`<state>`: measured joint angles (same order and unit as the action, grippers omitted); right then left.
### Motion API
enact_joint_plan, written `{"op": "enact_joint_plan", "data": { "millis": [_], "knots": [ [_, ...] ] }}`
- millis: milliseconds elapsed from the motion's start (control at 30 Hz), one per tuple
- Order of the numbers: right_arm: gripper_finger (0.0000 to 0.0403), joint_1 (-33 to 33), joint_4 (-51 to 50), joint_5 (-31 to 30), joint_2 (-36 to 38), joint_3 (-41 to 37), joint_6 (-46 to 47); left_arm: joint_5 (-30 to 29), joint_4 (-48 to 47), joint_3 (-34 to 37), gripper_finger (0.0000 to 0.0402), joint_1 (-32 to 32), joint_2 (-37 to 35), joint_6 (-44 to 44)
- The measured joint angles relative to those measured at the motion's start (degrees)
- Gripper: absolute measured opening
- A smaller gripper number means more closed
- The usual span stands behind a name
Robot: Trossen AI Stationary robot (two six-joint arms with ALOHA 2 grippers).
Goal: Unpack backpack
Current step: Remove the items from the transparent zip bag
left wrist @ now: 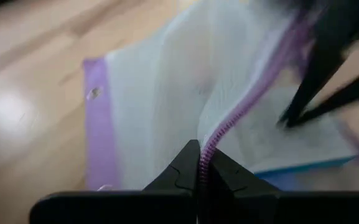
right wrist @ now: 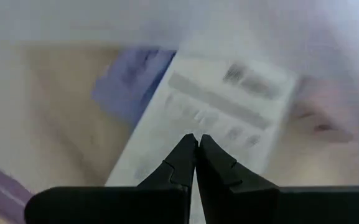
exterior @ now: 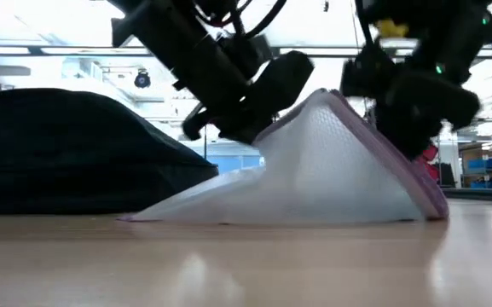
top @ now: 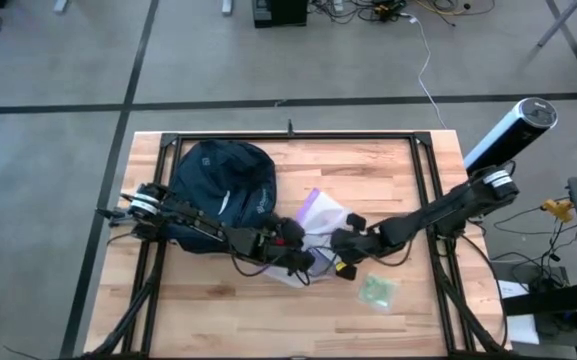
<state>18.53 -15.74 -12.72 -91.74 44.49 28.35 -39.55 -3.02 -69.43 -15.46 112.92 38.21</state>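
A: Where is the left arm?
B: It reaches in from the left side, stretched low toward the middle, its left gripper [top: 293,243] at the centre with the fingers [left wrist: 188,163] pressed together (tips meeting in its own wrist view).
A: And the right one?
B: It comes in from the right side, elbow raised, forearm slanting down to the middle. The right gripper [top: 345,243] sits just beside the left one, its fingers [right wrist: 211,158] likewise closed tip to tip.

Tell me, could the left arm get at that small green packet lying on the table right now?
Probably not right away. The left gripper is shut on the purple-edged pouch, and the right gripper and pouch sit between it and the green packet.
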Motion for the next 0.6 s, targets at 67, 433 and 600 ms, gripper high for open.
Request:
{"op": "enact_joint_plan", "data": {
  "millis": [67,433,600],
  "knots": [
    [0.0000,0.71,-0.68,3.80,-1.18,0.30,-1.15,0.07,2.30,0.02,0.0000,0.04,0.88,-3.91],
    [0.0000,5.25,-5.46,7.02,6.33,-0.37,-14.53,3.64,10.66,-0.19,0.0000,2.91,10.18,-7.24],
    [0.0000,4.68,-4.98,2.10,5.15,-1.05,-14.87,4.54,14.54,-0.31,0.0000,3.63,12.45,-8.16]
  ]
}}
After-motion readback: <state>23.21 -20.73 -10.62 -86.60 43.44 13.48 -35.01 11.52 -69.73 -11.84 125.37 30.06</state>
